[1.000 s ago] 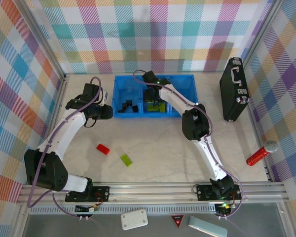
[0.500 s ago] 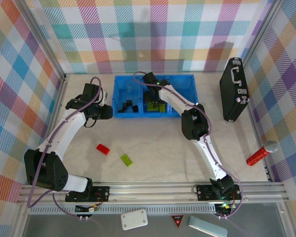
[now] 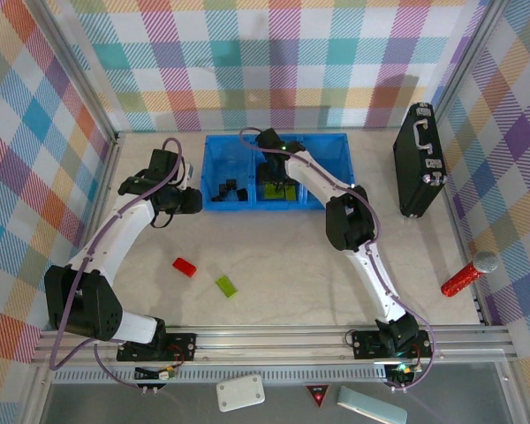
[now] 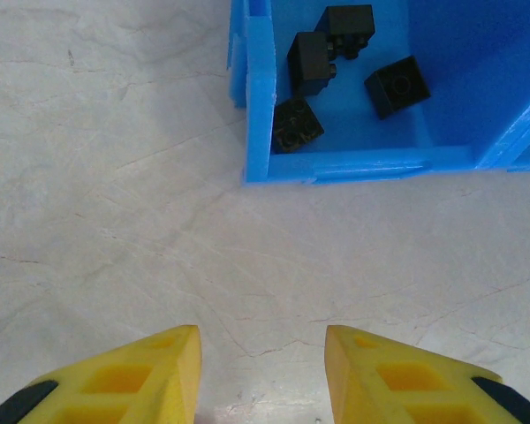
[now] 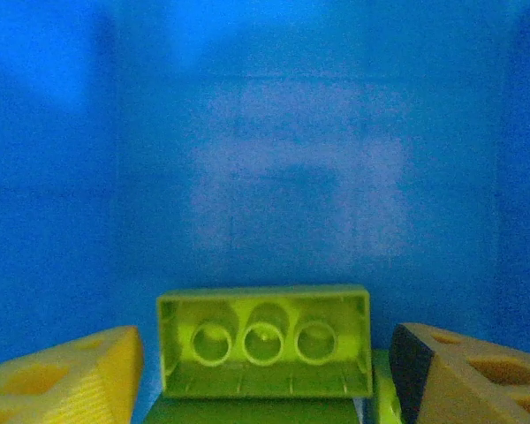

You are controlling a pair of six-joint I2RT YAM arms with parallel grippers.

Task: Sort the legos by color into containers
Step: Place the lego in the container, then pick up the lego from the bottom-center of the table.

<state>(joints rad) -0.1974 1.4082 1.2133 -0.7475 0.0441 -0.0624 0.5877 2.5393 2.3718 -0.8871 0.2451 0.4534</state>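
Observation:
The long blue bin (image 3: 311, 139) stands at the back of the table. Several black bricks (image 3: 226, 191) lie in its left compartment, also seen as black bricks (image 4: 318, 62) behind the bin's wall (image 4: 259, 88). Lime bricks (image 3: 281, 189) lie in the middle compartment. My right gripper (image 3: 271, 177) reaches down into that compartment. In the right wrist view the right gripper (image 5: 265, 346) is open, and a lime brick (image 5: 263, 340) lies underside up between its fingers with small gaps either side. My left gripper (image 3: 193, 201) hovers open and empty over bare table, shown as left gripper (image 4: 262, 346). A red brick (image 3: 185, 267) and a lime brick (image 3: 225, 285) lie on the table.
A black case (image 3: 420, 159) with a handle lies at the right. A red glittery stick (image 3: 466, 276) rests near the right wall. The bin's right compartment (image 3: 331, 177) has bare floor. Checked walls close in the back and both sides.
The right gripper's jaws have spread wider around the lime brick in the middle compartment. The left arm has stayed still.

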